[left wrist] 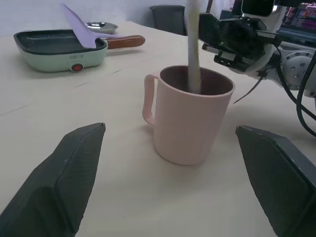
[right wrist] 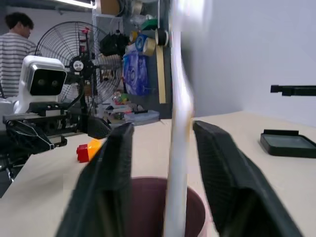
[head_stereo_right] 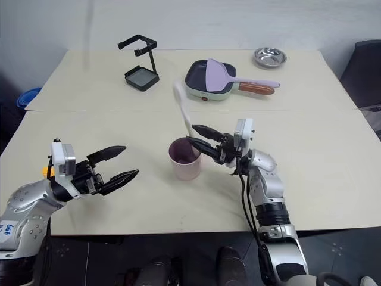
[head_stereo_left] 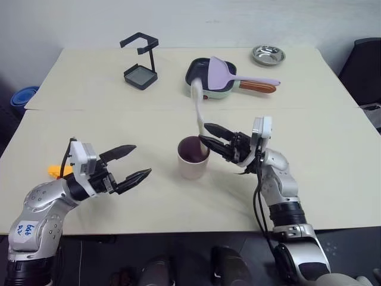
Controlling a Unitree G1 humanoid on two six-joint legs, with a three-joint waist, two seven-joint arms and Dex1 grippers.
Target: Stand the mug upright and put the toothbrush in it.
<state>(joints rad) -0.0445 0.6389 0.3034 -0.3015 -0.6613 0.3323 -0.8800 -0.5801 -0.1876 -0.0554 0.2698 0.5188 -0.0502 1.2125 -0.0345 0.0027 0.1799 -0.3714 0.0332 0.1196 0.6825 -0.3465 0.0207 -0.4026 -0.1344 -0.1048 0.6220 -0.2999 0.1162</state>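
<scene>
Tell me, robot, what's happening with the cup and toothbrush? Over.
Left tool open, off to the side. Right tool open around slim white toothbrush, which stands in upright pale pink cylindrical mug. Nothing in the way.

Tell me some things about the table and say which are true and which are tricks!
1. The mug is standing up. True.
2. The toothbrush is lying flat on the table. False: its lower end is inside the mug and it sticks up out of it.
3. The lilac spatula rests on the pan. True.
4. The left end effector is squeezing the mug. False: it is open and off to the side of the mug, not touching it.
5. The right end effector is next to the toothbrush, above the mug's rim. True.
6. The silver bowl is right beside the mug. False: it sits at the table's far edge.
</scene>
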